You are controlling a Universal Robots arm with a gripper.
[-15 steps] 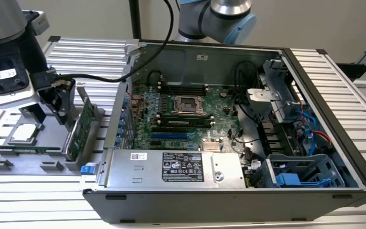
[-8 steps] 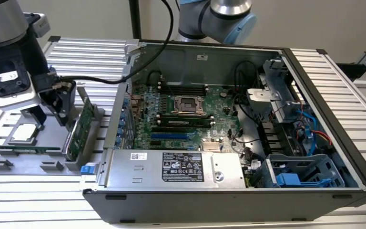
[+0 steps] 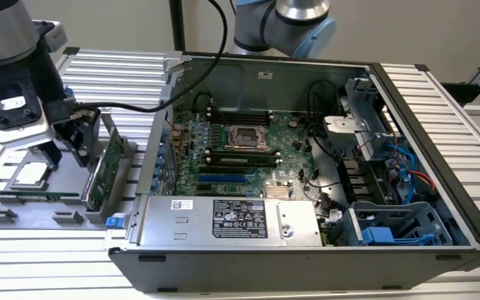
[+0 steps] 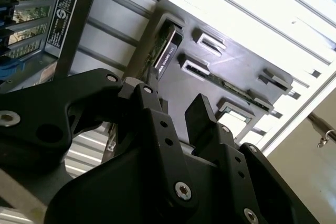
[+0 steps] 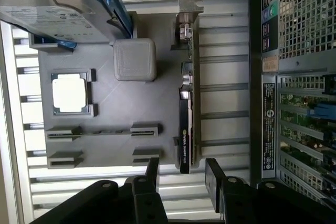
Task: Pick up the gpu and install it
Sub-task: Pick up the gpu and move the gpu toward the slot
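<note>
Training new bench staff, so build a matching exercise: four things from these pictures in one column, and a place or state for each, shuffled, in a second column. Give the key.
Column one
1. gpu
2. square silver chip
3. hard drive
4. end effector

Column two
A. sits in a blue caddy
B. open, fingers apart
C. stands on edge on the gray tray
D. lies flat in a square recess of the tray

Right pairs: 1-C, 2-D, 3-A, 4-B.
</note>
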